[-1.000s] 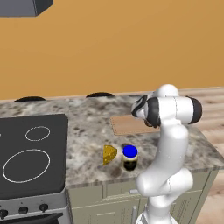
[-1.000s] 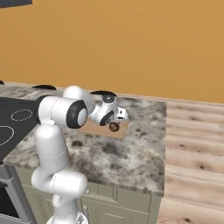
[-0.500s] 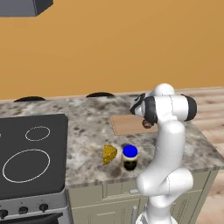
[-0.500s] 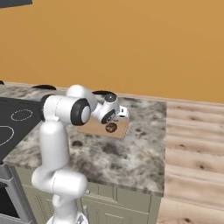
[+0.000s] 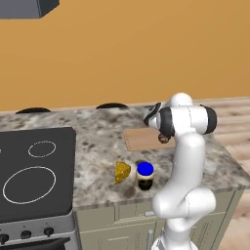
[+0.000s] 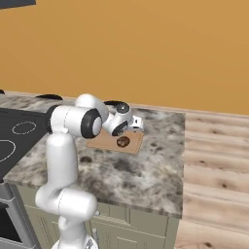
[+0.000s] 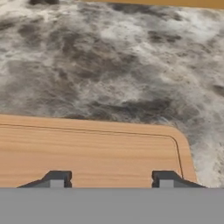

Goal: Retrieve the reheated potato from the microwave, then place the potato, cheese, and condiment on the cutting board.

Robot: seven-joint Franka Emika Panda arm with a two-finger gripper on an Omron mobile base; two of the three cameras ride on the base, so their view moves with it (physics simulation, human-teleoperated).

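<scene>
The potato [image 6: 122, 142], a small dark-brown lump, lies on the cutting board [image 6: 104, 141] just under my hand. From the left it shows as a dark spot [image 5: 162, 139] at the board's [image 5: 140, 138] right end, beside my forearm. My gripper [image 6: 137, 127] hovers low over the board's far right corner. In the hand view its fingertips [image 7: 57, 178] stand wide apart with only bare wood [image 7: 87, 151] between them, so my gripper [image 7: 109, 180] is open. The cheese [image 5: 122, 172] and the blue-lidded condiment [image 5: 144, 176] stand side by side near the counter's front edge. The microwave is out of view.
A black stovetop [image 5: 34, 171] covers the counter's left part. Speckled granite counter [image 6: 146, 165] spreads around the board, ending at a right edge beyond which is wooden floor [image 6: 214, 155]. Two dark round things [image 5: 112, 105] sit at the back wall.
The jaws have opened and let go of the potato, which now rests on the cutting board. The hand has lifted slightly.
</scene>
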